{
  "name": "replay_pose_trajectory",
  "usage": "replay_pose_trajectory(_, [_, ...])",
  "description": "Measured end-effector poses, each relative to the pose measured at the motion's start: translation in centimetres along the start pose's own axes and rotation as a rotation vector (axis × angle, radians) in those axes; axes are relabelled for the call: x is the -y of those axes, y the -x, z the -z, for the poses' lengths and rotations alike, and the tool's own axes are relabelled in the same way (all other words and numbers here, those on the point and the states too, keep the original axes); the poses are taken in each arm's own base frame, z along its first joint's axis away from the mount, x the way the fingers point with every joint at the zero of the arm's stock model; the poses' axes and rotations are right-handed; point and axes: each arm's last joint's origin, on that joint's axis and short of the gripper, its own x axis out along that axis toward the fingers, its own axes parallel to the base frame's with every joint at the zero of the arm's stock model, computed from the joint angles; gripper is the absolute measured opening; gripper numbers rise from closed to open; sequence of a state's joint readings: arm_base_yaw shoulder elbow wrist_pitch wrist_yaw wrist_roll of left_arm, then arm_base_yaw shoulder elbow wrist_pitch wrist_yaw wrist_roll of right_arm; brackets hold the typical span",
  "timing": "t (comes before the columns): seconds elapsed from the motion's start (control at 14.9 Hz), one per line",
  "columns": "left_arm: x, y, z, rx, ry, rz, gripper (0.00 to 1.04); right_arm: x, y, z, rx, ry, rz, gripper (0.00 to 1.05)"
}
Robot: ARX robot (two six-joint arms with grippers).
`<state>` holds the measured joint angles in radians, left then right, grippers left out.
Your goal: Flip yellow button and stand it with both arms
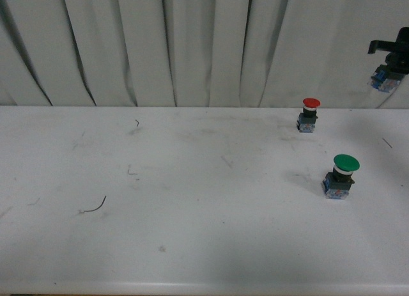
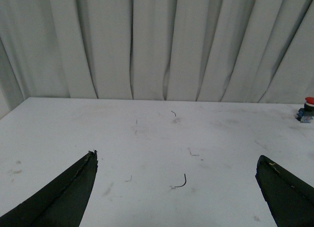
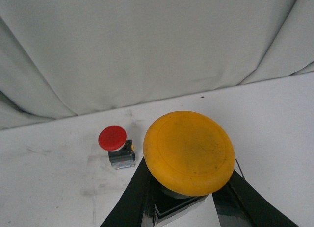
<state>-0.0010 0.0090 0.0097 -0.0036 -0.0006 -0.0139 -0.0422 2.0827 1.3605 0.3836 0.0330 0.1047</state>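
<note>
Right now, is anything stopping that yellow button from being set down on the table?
Nothing visible. The right pincer holds the yellow button in the air; the red button and green button stand apart on the table, with bare surface around them.

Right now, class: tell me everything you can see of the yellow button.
The yellow button has a broad, round, matte yellow-orange mushroom cap, faintly scuffed, over a dark collar and a block base that looks blue-grey in the front view. It looks like plastic. The right pincer clamps it from both sides below the cap. It hangs tilted in the air, above the table and in front of the curtain.
</note>
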Motion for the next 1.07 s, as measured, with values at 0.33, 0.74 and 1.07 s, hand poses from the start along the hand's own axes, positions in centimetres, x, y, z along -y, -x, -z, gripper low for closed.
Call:
replay_pose_trajectory(0.33, [0.0, 0.0, 0.0, 0.000, 0.000, 0.000, 0.98, -4.7, -1.6, 3.5, -0.128, 0.025, 0.086, 0.27])
replay_pose_trajectory(0.74, [0.0, 0.0, 0.0, 0.000, 0.000, 0.000, 0.98, -7.7, -3.1, 7.4, -0.180, 0.005, 0.211, 0.27])
replay_pose_trajectory(1.07, [0.0, 0.0, 0.0, 0.000, 0.000, 0.000, 0.98, -8.1, -5.1, 8.5, -0.199, 0.012, 0.236, 0.27])
